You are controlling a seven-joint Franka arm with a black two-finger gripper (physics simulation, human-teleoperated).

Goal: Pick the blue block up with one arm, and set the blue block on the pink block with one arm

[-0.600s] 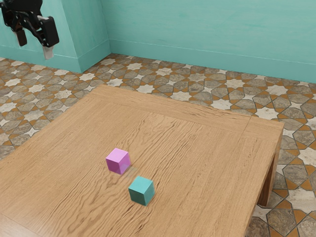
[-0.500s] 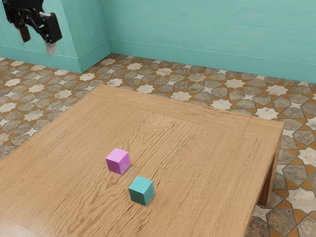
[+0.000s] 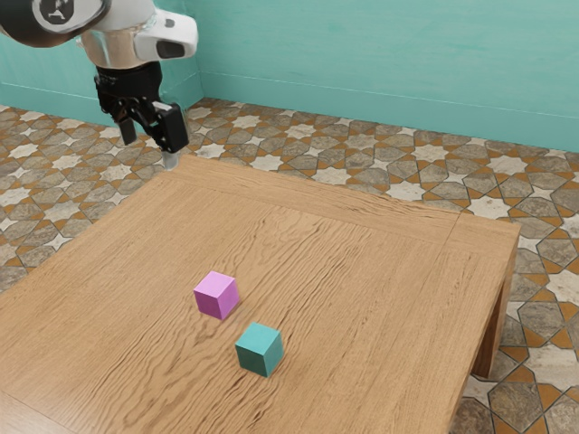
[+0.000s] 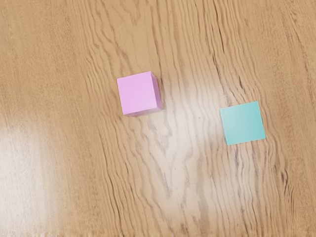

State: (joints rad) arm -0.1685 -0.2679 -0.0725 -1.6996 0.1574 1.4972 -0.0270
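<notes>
- Status: my claw (image 3: pixel 149 145) hangs above the wooden table's (image 3: pixel 380 271) far edge, fingers spread, holding nothing.
- Teal-blue block (image 3: pixel 260 348) (image 4: pixel 242 123) sits on the table, well apart from my claw, toward the exterior view's right.
- Pink block (image 3: pixel 216 294) (image 4: pixel 139 93) sits near it, on my claw's side, so I judge the reach must pass over it.

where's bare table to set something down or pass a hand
Bare: pink block to the far edge of the table; both blocks to the exterior view's right edge. Tight only between pink block and blue block.
</notes>
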